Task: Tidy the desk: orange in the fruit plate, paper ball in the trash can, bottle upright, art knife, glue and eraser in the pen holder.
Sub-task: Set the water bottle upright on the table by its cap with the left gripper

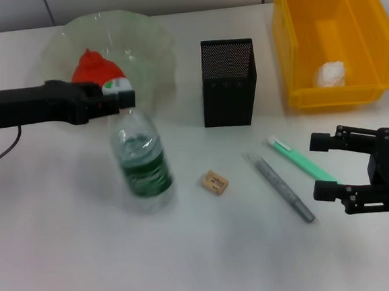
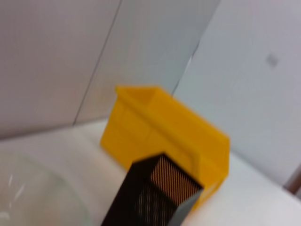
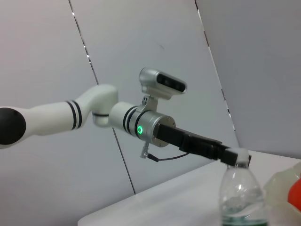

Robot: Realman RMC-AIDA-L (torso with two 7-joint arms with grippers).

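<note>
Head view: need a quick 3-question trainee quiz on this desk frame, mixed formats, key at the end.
1. True or false: the orange lies in the fruit plate.
2. Which hand is at the cap of the upright bottle? A) left hand B) right hand C) neither
3. Fill in: the paper ball lies inside the ____.

Key
1. True.
2. A. The left hand is shut on the cap; the right hand hangs open near the green art knife.
3. Trash can. The eraser, art knife and grey glue lie on the desk, outside the pen holder.
</note>
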